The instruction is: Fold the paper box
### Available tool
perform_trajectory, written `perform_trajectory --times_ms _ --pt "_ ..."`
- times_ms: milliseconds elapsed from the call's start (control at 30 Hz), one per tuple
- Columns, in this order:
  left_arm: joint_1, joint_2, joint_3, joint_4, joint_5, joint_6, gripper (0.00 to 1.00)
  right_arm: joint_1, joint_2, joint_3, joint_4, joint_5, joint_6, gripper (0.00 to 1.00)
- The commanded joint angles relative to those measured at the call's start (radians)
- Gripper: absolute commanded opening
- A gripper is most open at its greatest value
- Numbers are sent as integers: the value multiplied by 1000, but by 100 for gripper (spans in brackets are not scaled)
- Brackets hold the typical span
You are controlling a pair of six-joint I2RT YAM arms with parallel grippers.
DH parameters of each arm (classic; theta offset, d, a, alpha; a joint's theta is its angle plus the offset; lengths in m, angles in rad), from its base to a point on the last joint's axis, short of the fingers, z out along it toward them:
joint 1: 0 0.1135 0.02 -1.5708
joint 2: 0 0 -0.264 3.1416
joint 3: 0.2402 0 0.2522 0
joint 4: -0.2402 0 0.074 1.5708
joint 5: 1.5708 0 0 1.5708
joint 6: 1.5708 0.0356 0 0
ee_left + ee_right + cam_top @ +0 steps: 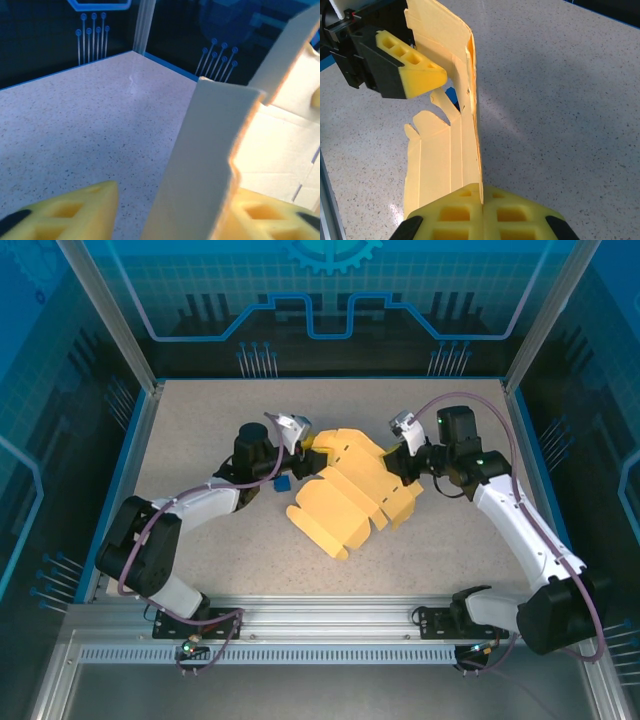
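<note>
The box (pixel 345 495) lies in the middle of the top view on the table (pixel 200 420), a yellow flapped cut-out that is mostly spread flat. Its upper part is raised off the surface between the two arms. The right gripper (pixel 481 192), at the bottom of its wrist view, is pinched tight on the near edge of a panel that stands upright along a crease. The left gripper (pixel 303 452) is at the box's upper left edge in the top view. In its own wrist view its fingers (pixel 75 210) stand partly apart with a raised flap between them, and there is a gap on the left side, so it has no firm hold that I can see. A blue cube (pixel 282 483) sits just beside the box's left edge. By my reading the fold is at an early stage: one panel is up, no walls meet, no flaps are tucked, and most creases are left to turn.
</note>
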Motion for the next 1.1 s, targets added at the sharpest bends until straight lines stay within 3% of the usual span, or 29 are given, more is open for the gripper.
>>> perform_trajectory --times_ms 0,233,433,800,1067 --pt "-3 -2 32 -69 72 54 41 17 -22 20 -19 10 -25 0" --pt "-2 -52 42 -141 90 53 16 57 -40 17 -26 111 -54 0" --pt "-2 -103 43 -232 64 6 1 123 -78 -2 5 276 -80 0" --pt "-2 -184 85 -395 57 -74 0 308 -177 -93 129 680 -181 0" --pt "-2 -206 114 -456 55 -114 0 497 -131 -146 267 1046 -330 0"
